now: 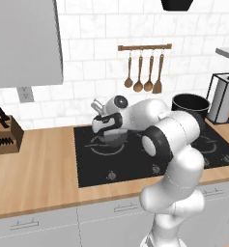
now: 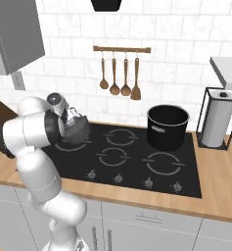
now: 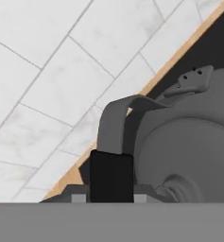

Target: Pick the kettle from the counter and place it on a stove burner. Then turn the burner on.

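The squat dark grey kettle (image 1: 113,139) (image 2: 80,130) is over the back left stove burner (image 1: 97,147) (image 2: 63,145) of the black cooktop; I cannot tell whether it rests on the glass or hangs just above it. My gripper (image 1: 107,126) (image 2: 73,120) reaches it from the side, shut on the arched handle. In the hand view the black handle sleeve (image 3: 111,172) is clamped in my gripper (image 3: 111,196), with the kettle (image 3: 193,146) body, lid and spout to the right. The wooden counter (image 1: 34,164) (image 2: 220,171) runs on both sides of the cooktop.
A tall black pot (image 1: 190,103) (image 2: 167,126) stands on the back right burner. A paper towel holder (image 1: 222,99) (image 2: 218,122) is at the far right, a knife block (image 1: 5,132) at the left. Burner knobs (image 1: 111,176) (image 2: 118,179) line the cooktop's front edge. Wooden utensils (image 1: 144,72) hang on the wall.
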Available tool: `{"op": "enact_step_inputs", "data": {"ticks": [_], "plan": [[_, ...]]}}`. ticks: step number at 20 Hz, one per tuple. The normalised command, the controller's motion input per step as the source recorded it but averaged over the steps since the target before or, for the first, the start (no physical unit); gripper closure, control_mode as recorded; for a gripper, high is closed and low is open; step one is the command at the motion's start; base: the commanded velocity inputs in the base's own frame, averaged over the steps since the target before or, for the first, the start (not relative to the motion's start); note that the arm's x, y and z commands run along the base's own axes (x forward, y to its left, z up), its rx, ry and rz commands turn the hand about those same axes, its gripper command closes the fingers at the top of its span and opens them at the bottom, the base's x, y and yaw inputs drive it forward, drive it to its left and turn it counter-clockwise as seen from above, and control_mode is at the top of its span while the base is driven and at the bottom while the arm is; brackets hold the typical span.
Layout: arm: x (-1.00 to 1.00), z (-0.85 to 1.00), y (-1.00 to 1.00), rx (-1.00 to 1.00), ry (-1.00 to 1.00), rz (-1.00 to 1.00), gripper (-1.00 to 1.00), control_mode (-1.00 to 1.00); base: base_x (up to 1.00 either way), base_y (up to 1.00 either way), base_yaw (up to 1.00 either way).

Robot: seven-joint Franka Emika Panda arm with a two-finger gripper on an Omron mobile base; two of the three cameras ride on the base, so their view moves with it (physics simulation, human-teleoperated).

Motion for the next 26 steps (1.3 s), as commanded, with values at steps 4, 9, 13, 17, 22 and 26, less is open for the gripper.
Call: {"op": "enact_step_inputs", "data": {"ticks": [4,9,13,17,22,26], "plan": [[0.00,0.13,-0.03,0.04,-0.02,0.00,1.00,-1.00,0.00,0.00,0.00],[0.17,0.47,-0.01,0.24,0.02,0.00,1.00,-1.00,0.00,0.00,0.00],[0.13,-0.02,0.05,0.24,0.09,0.03,1.00,-1.00,0.00,0.00,0.00],[0.00,-0.09,0.06,0.03,0.00,0.00,1.00,-1.00,0.00,0.00,0.00],[-0.01,-0.35,0.05,0.10,0.00,0.00,1.00,-1.00,0.00,0.00,0.00],[0.00,-0.16,0.04,0.14,0.02,0.00,-1.00,-1.00,0.00,0.00,0.00]]}}
